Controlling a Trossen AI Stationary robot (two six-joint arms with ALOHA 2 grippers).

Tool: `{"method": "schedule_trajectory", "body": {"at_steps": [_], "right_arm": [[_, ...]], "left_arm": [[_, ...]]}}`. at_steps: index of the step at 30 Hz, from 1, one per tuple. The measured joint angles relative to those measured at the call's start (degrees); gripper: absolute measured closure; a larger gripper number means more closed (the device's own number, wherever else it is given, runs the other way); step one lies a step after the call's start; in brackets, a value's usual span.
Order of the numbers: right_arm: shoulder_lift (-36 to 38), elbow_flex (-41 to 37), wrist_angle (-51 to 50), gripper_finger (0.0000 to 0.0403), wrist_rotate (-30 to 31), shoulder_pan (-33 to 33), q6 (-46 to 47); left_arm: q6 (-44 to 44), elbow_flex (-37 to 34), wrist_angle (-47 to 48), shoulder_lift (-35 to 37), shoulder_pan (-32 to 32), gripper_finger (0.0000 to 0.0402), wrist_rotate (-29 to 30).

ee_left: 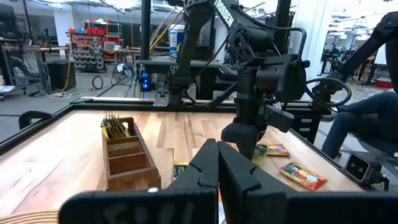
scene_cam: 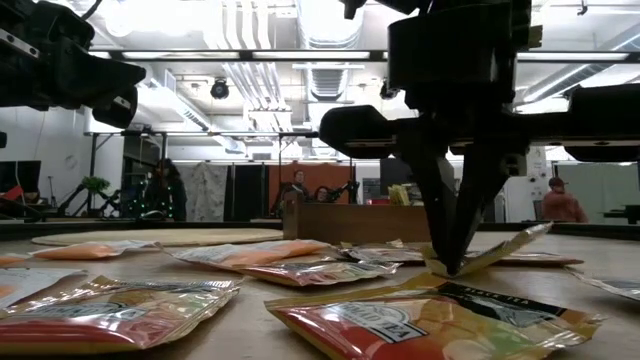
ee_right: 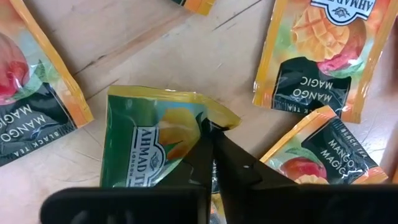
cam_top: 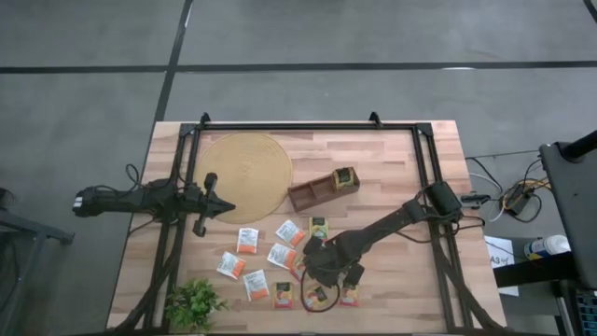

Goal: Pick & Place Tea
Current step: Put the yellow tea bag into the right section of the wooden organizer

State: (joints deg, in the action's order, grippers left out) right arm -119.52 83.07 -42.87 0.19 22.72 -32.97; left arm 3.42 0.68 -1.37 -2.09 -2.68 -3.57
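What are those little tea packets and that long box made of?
The tea sachets look like glossy printed foil or plastic film: they shine and crinkle, and one is buckling in the right pincer. The compartment tray looks like brown wood with a matte finish.

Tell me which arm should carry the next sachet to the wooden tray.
The right. Its tool is already shut on a green sachet among the scattered tea, one edge lifted off the table, with the tray nearby. The left tool waits shut over the round mat, holding nothing.
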Motion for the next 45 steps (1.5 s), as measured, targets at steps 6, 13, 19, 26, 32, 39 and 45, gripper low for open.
{"method": "schedule_trajectory", "body": {"at_steps": [6, 13, 19, 26, 32, 39, 45], "right_arm": [[1.6, -0.2, -0.8, 0.0394, 1.7, 0.0, 0.3], [10.8, -0.2, -2.4, 0.0394, 13.5, -0.1, 6.3], [19.9, -0.1, -6.7, 0.0394, 28.8, -0.9, 14.5], [26.9, -1.2, -12.7, 0.0394, 44.5, -4.6, 20.8], [30.4, -7.5, -11.9, 0.0394, 53.7, -8.5, 20.9], [30.6, -17.9, -0.8, 0.0394, 61.4, -12.9, 20.4], [30.6, -26.3, 17.1, 0.0394, 66.9, -15.0, 13.5]], "left_arm": [[0.0, 0.0, 0.0, 0.0, 0.0, 0.0401, 0.0], [0.0, 0.0, 0.0, 0.0, 0.0, 0.0401, 0.0], [0.0, 0.0, 0.0, 0.0, 0.0, 0.0401, 0.0], [0.0, 0.0, 0.0, 0.0, 0.0, 0.0401, 0.0], [0.0, 0.0, 0.0, 0.0, 0.0, 0.0401, 0.0], [0.0, 0.0, 0.0, 0.0, 0.0, 0.0401, 0.0], [0.0, 0.0, 0.0, 0.0, 0.1, 0.0401, 0.0]]}}
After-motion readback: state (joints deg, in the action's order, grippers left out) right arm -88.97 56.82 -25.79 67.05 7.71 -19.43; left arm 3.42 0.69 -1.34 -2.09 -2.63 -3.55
